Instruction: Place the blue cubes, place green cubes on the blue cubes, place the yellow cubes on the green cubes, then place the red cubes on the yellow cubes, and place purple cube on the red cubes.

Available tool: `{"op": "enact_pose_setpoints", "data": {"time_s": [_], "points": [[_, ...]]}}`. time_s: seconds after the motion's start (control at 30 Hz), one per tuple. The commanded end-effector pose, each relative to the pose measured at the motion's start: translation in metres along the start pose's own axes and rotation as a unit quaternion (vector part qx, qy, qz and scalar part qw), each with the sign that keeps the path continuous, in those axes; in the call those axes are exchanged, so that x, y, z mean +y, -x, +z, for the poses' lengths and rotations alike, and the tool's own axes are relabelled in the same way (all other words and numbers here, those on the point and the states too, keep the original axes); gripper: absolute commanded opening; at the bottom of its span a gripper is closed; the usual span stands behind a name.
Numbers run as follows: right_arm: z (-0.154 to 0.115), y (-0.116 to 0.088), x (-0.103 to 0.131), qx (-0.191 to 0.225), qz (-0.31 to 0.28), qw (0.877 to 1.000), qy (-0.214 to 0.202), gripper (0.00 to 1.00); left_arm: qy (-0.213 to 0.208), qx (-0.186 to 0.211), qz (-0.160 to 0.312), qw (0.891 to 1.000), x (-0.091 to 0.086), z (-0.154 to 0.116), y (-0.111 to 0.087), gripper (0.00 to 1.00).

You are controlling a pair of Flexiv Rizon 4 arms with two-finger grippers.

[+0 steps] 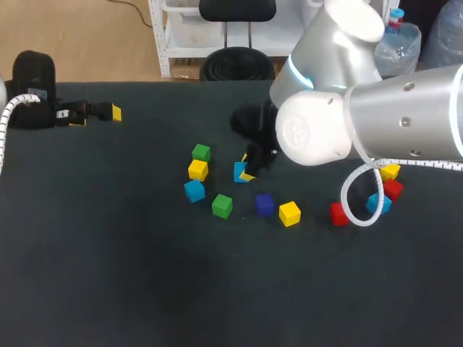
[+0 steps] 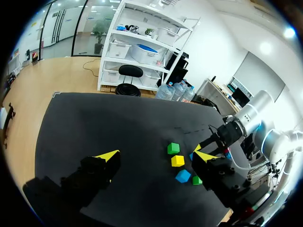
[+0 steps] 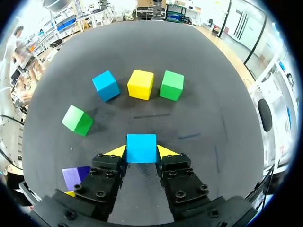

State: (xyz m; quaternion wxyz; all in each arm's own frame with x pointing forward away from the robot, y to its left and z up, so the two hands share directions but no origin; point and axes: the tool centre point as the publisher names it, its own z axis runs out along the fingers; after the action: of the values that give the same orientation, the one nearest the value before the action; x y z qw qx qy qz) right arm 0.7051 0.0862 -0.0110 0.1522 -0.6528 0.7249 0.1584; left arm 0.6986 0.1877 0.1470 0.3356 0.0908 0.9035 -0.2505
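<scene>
Right tool (image 3: pixel 141 152) clamped on blue cube (image 3: pixel 141 147) on dark surface (image 3: pixel 199 94), purple cube (image 3: pixel 75 177) just beside tool, green cube (image 3: pixel 77 120) ahead, farther row of second blue cube (image 3: pixel 105 85), yellow cube (image 3: pixel 140 84), second green cube (image 3: pixel 172 85), left tool (image 2: pixel 155 155) fingers apart, well off from cubes.

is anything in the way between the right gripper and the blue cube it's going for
Nothing visible. The blue cube sits right between the fingertips of the right gripper, which touch it from both sides. A yellow cube and a green cube lie farther ahead, apart from it.
</scene>
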Motion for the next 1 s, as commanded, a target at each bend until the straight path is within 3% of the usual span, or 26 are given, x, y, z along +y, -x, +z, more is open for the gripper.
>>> {"op": "enact_pose_setpoints", "data": {"time_s": [0.03,0.13,0.17,0.2,0.27,0.37,0.57,0.77,1.0], "points": [[0.0,0.0,0.0,0.0,-0.002,1.0,0.002,0.26,0.005,0.004,-0.001,1.0,-0.002,0.0,0.001,1.0],[0.0,0.0,0.0,0.001,-0.004,1.0,0.001,0.49,0.005,0.004,-0.001,1.0,-0.002,0.0,0.001,1.0],[0.0,0.0,0.001,0.001,-0.005,1.0,0.001,0.69,0.005,0.004,-0.001,1.0,-0.002,0.0,0.001,1.0],[-0.001,0.0,0.001,0.001,-0.005,1.0,0.001,0.81,0.005,0.004,-0.001,1.0,-0.002,0.0,0.001,1.0],[-0.001,0.0,0.001,0.001,-0.006,1.0,0.001,0.92,0.005,0.004,-0.001,1.0,-0.002,0.0,0.001,1.0],[-0.002,-0.001,0.001,0.002,-0.007,1.0,0.001,1.0,0.005,0.004,-0.001,1.0,-0.002,0.0,0.001,1.0],[-0.011,-0.003,0.0,-0.001,-0.011,1.0,-0.002,1.0,0.005,0.004,-0.001,1.0,-0.002,0.0,0.001,1.0],[-0.042,-0.007,-0.004,-0.018,0.015,0.999,-0.024,1.0,0.005,0.004,-0.001,1.0,-0.002,0.0,0.001,1.0],[-0.083,-0.021,-0.008,-0.02,0.083,0.993,-0.079,1.0,0.005,0.004,-0.001,1.0,-0.002,0.0,0.001,1.0]]}}
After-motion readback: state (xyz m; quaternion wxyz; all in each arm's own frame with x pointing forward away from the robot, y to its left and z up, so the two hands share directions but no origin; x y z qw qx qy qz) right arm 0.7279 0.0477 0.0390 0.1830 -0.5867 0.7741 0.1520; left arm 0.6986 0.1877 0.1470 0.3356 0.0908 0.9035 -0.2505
